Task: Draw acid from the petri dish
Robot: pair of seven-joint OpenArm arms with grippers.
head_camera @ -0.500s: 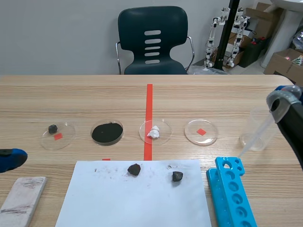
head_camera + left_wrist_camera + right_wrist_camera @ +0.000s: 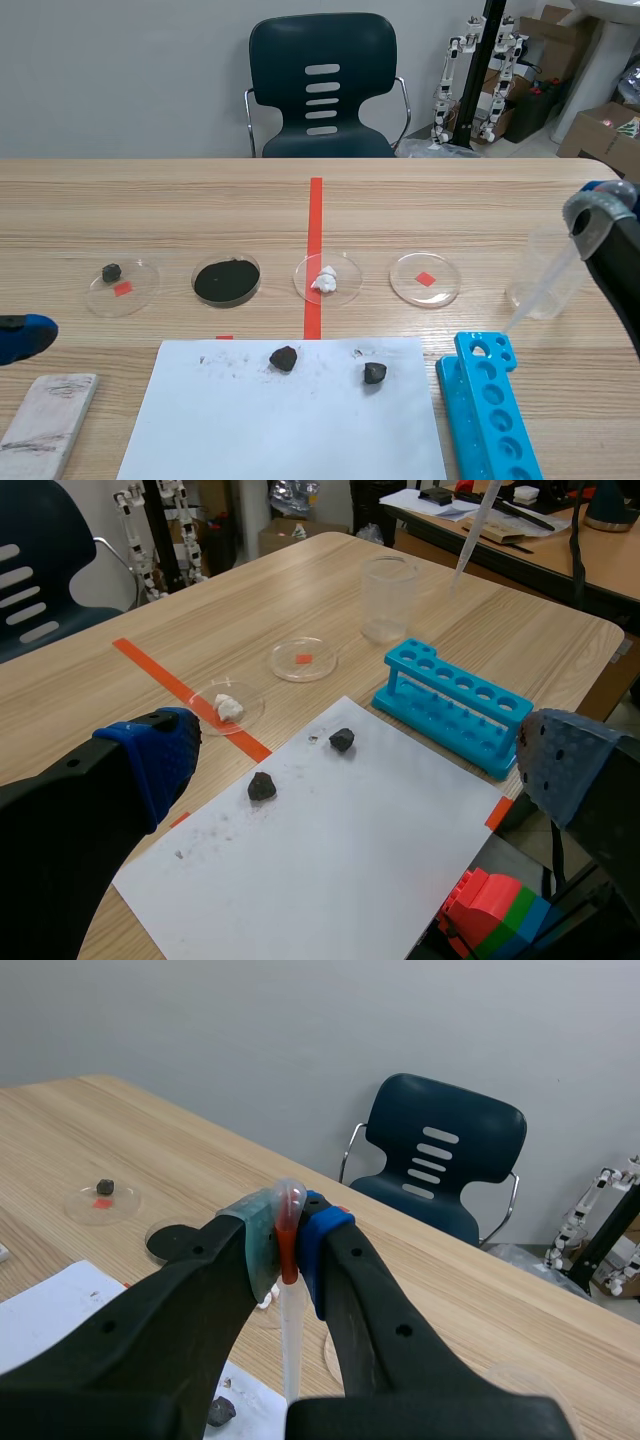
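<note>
Long pale wooden table (image 2: 480, 205), with a dark green plastic chair (image 2: 322, 85) standing empty at its far side. White rectangular paper sheet (image 2: 290, 430), laid at the near edge, apparently as a work mat. Bright blue plastic test-tube rack (image 2: 495, 420), flat beside the sheet on the right arm's side. Worn whitish flat block (image 2: 45, 420), at the near left corner. Clear plastic beaker (image 2: 388, 600), upright, just beyond the rack. Four dishes in a row across the middle, probably set apart so that samples do not mix: a clear round petri dish (image 2: 408, 285) showing only a tape mark beneath, judged the acid source though no liquid can be made out; a clear dish with a white lump (image 2: 345, 278); a dish filled with black powder (image 2: 226, 281); a dish with one small dark stone (image 2: 140, 290). Right gripper (image 2: 288, 1240), raised beside the beaker, closed on the bulb of a clear plastic pipette (image 2: 291, 1345), which shows some red at the top; the stem hangs down with its tip near the beaker and rack, well apart from the target dish, so drawing is not yet begun. Left gripper (image 2: 355, 765), fingers wide apart and holding nothing, raised at the table's near left edge, probably kept out of the way. Two dark stones (image 2: 284, 358) on the sheet. Against the earlier frame, no item or gripper shows any clear shift.
</note>
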